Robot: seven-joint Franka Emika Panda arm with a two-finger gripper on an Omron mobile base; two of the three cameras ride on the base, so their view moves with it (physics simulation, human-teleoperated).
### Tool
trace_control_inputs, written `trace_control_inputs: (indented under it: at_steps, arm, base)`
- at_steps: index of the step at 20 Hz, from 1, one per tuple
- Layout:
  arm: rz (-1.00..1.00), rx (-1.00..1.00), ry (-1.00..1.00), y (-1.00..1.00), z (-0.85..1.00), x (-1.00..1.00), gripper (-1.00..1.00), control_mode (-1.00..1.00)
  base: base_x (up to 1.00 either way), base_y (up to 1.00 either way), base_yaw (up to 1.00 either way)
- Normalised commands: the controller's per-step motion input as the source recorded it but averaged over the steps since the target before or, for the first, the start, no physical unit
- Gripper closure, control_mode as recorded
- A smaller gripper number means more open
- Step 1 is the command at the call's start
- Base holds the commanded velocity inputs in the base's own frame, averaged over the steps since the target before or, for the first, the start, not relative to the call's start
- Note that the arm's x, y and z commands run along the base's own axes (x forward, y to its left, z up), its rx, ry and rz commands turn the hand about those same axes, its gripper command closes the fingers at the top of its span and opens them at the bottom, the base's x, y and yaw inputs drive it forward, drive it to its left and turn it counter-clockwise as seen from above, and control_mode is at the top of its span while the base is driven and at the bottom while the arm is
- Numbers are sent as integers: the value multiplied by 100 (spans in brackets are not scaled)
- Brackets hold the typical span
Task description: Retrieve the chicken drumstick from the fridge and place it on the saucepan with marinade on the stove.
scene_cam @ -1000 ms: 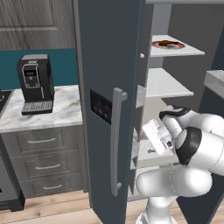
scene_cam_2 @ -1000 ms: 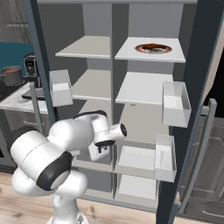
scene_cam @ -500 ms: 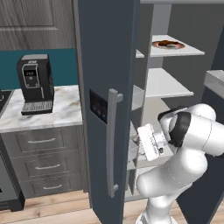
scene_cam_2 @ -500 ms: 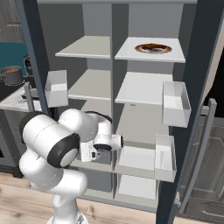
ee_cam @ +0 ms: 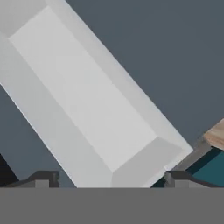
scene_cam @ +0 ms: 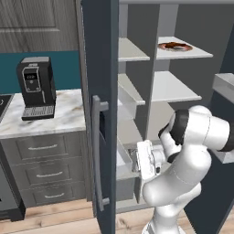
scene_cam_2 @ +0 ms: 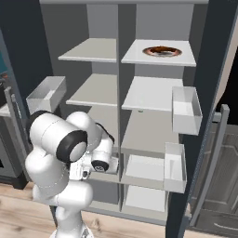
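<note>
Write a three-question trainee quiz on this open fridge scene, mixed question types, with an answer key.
1. True or false: the small reddish-brown chicken drumstick lies on a reddish-brown plate on the top right shelf of the tall slate blue-grey fridge.
2. Multiple choice: what stands on the marble counter left of the fridge door? A) a black coffee machine B) a toaster C) a kettle
3. Fill in: the white arm's tool, seen in the hand view, points at a pale grey door ____ and its fingertips stand wide apart, holding nothing.

Key: 1 true; 2 A, the black coffee machine; 3 bin, the pale grey door bin.
</note>
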Motion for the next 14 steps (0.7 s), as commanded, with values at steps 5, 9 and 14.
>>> trace_control_inputs:
  at_steps: [5,9,14]
  arm:
    - [5,12,0,88,-4,-46,-100,-100]
    - [3,6,0,65,-2,-30,-100,-100]
    - [0,-1,0,28,-2,-11,-100,-100]
  base:
    - [0,0,0]
    - [0,0,0]
    - [0,0,0]
